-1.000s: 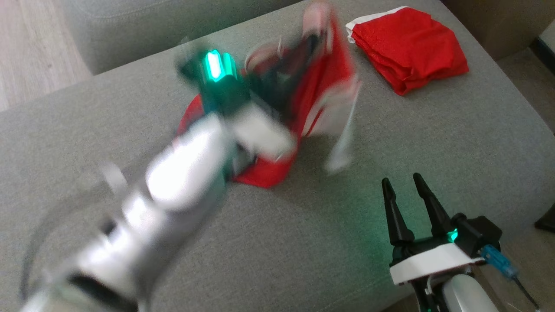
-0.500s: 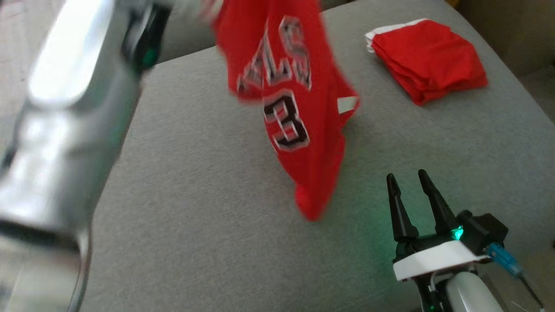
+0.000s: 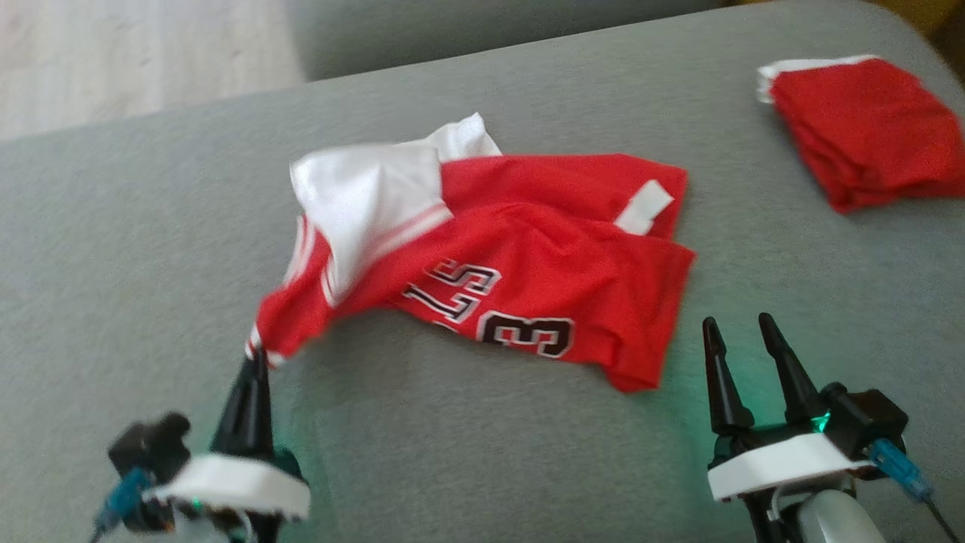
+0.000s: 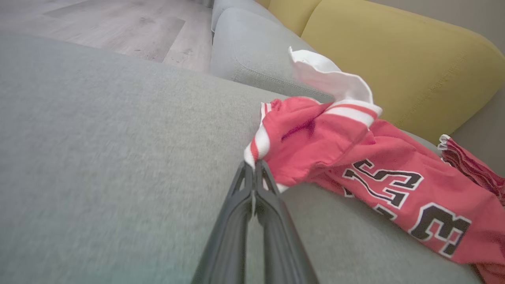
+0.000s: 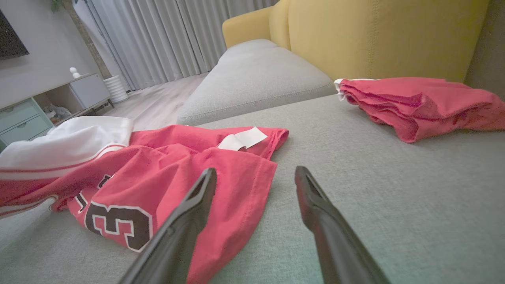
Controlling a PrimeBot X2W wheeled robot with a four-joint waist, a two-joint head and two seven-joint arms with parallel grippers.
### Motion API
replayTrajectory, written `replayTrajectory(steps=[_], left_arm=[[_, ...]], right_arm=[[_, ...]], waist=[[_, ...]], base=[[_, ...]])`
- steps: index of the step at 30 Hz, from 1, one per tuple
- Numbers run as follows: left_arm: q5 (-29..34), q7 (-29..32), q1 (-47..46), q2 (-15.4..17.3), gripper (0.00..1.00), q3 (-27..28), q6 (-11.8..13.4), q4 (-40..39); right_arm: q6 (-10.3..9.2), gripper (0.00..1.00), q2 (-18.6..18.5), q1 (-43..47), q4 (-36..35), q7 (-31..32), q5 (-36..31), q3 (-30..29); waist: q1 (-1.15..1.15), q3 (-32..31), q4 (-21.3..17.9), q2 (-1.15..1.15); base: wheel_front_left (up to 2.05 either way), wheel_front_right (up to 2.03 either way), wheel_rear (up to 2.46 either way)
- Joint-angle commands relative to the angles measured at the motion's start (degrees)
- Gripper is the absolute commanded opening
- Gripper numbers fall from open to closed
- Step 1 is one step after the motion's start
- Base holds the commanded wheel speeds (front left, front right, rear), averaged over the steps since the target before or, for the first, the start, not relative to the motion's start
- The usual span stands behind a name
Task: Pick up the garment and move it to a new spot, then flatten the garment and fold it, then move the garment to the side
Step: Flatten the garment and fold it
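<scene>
The red jersey (image 3: 543,249) lies crumpled on the grey woven sofa cushion (image 3: 452,452) in the head view. Its long axis runs left to right, a white panel is flopped over its left end, and the black, white-edged lettering and numeral 3 lie sideways. The left end effector (image 3: 255,360) has its fingers pressed together on the jersey's striped lower-left corner. The right end effector (image 3: 737,332) stands with fingers apart just beside the right hem, holding nothing. A folded red garment (image 3: 867,128) sits well apart at the upper right. In the left wrist view the dark tapered fingers pinch a white-banded edge, with the cloth trailing rightward before a yellow backrest (image 4: 394,59). In the right wrist view the spread fingers flank hem and bare cushion, with a white label (image 5: 242,138) beyond.
</scene>
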Motion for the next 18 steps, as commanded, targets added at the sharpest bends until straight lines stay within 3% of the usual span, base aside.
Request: replayTrajectory(steps=[1, 2, 3, 7, 11, 15, 18], left_arm=[[0.29, -0.59, -0.87, 1.5, 0.0, 2.07, 0.47, -3.64], [0.45, -0.15, 0.37, 1.86, 0.37, 1.69, 0.83, -4.92], [1.18, 0.26, 1.01, 2.62, 1.0, 1.33, 1.36, -6.16], [5.32, 2.33, -0.53, 6.57, 1.0, 1.26, 4.55, -12.66], [6.83, 7.54, -6.72, 10.39, 1.0, 2.03, 4.85, -20.26], [6.65, 13.57, -13.67, 12.38, 1.0, 1.69, 3.4, -22.9], [3.39, 21.89, -20.32, 13.38, 1.0, -0.17, -0.7, -21.27]], right_arm=[[-0.04, 1.0, -0.26, -1.04, -1.78, -0.22, -0.64, 1.09], [-0.04, 1.0, -0.26, -1.18, -1.7, -0.22, -0.89, 1.17], [-0.04, 1.0, -0.26, -1.34, -1.6, -0.22, -1.15, 1.3], [-0.04, 1.0, -0.26, -2.26, -1.45, -0.22, -1.84, 1.54], [-0.04, 1.0, -0.26, -3.53, -1.75, -0.22, -2.42, 1.8], [-0.04, 1.0, -0.26, -4.77, -1.95, -0.22, -2.64, 2.18], [-0.04, 1.0, -0.26, -6.16, -1.89, -0.22, -2.61, 2.85]], waist=[[0.0, 1.52, 3.08, 0.0], [0.0, 1.79, 3.76, 0.0], [0.0, 2.01, 4.33, 0.0], [0.0, 3.12, 5.64, 0.0], [0.0, 5.17, 5.69, 0.0], [0.0, 6.98, 5.29, 0.0], [0.0, 8.7, 4.38, 0.0]], base=[[0.0, 0.0, 0.0], [0.0, 0.0, 0.0], [0.0, 0.0, 0.0], [0.0, 0.0, 0.0], [0.0, 0.0, 0.0], [0.0, 0.0, 0.0], [0.0, 0.0, 0.0]])
